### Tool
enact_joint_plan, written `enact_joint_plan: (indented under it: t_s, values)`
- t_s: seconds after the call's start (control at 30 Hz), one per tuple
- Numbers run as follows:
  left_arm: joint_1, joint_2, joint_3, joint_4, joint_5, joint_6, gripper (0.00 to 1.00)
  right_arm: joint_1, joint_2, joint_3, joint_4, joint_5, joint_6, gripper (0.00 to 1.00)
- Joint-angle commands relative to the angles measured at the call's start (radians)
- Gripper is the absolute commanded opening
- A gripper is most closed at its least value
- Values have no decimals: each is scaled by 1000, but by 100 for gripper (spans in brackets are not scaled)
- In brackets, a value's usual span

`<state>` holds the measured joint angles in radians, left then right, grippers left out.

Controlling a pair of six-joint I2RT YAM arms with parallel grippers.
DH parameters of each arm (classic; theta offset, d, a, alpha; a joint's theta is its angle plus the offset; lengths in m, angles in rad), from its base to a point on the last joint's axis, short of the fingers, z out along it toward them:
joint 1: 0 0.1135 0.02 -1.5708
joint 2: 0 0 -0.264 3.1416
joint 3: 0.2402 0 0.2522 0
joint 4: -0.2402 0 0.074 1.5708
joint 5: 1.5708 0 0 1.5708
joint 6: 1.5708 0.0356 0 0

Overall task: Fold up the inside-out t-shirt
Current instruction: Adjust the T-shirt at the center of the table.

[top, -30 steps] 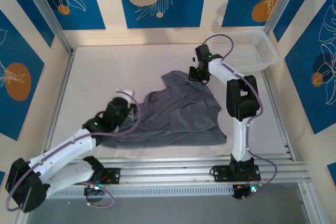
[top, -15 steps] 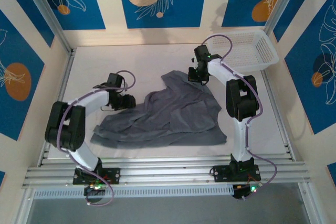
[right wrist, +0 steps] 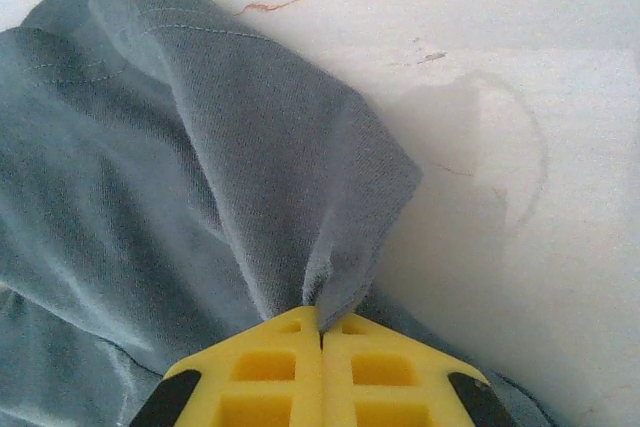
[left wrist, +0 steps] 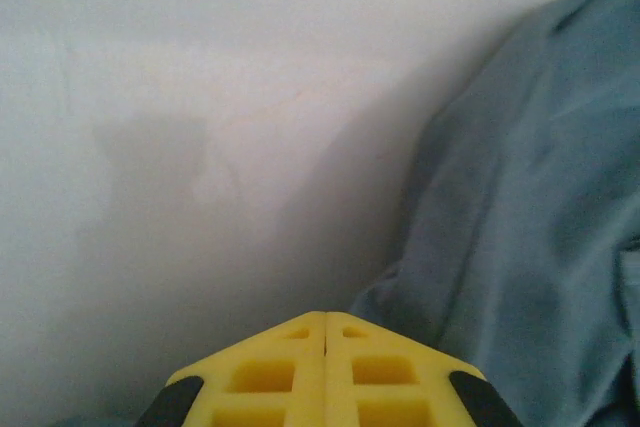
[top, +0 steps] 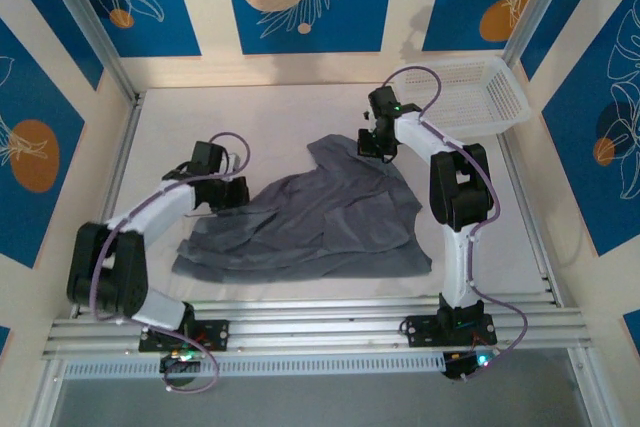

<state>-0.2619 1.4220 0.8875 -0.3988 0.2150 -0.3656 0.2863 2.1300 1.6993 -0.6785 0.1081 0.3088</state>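
The inside-out t-shirt [top: 320, 219] lies crumpled and partly spread in the middle of the white table, dark grey. My right gripper [top: 373, 144] is at its far corner. In the right wrist view its yellow fingers [right wrist: 250, 372] are shut on a raised fold of the t-shirt [right wrist: 200, 177], pinched at the right gripper [right wrist: 322, 311]. My left gripper [top: 236, 195] sits at the shirt's left far edge. In the left wrist view the left gripper [left wrist: 326, 317] is shut, tips pressed together with no cloth between them, and the t-shirt [left wrist: 530, 207] lies just to its right.
A white mesh basket [top: 482, 93] stands at the back right corner. Aluminium rails [top: 330, 327] run along the near edge by the arm bases. Blue patterned walls close in the table on three sides. Bare table [top: 210, 127] lies at the back left.
The left arm came down at the shirt's far left edge, and its jaws closed. The shirt's left side now lies flatter. The right arm kept still, holding its fold.
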Motion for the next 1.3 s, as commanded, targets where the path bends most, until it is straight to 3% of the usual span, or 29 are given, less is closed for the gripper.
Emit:
enact_joint_plan:
  t_s: [0.0,0.07,0.17,0.27,0.33,0.47,0.6,0.67,0.77,0.87,0.93,1.07,1.17,1.27]
  values:
    - [-118,-103,-67,-13,-195,23,0,7,-38,4,-26,7,-13,0]
    - [-247,-155,-131,-5,-365,2,0,8,-37,-4,-19,7,-11,0]
    - [-431,-182,-237,60,-552,-57,8,7,-31,-7,-10,-3,-6,0]
    - [-539,-215,-316,125,-633,-103,34,9,-24,1,-12,-7,-4,0]
    - [-559,-269,-338,144,-660,-104,51,10,-19,1,-10,-7,-6,0]
    - [-531,-416,-319,98,-736,-83,57,10,-13,8,-16,-5,-10,0]
    - [-435,-512,-242,-29,-700,-76,56,8,-13,8,-18,-3,-16,0]
    - [-349,-538,-215,-107,-625,-101,54,9,-12,7,-15,-4,-16,0]
    - [-186,-514,-192,-195,-424,-136,53,9,-9,8,-16,-9,-12,0]
    - [-115,-418,-175,-206,-244,-155,51,10,-7,12,-17,-14,-12,0]
    - [-101,-345,-166,-203,-198,-176,50,12,-5,14,-21,-14,-13,0]
    - [-96,-261,-189,-201,-217,-235,36,13,-7,17,-31,-7,-21,0]
    - [-97,-284,-227,-201,-254,-275,35,12,-7,14,-32,-2,-23,0]
    - [-96,-342,-250,-224,-296,-298,43,12,-3,14,-27,-11,-21,0]
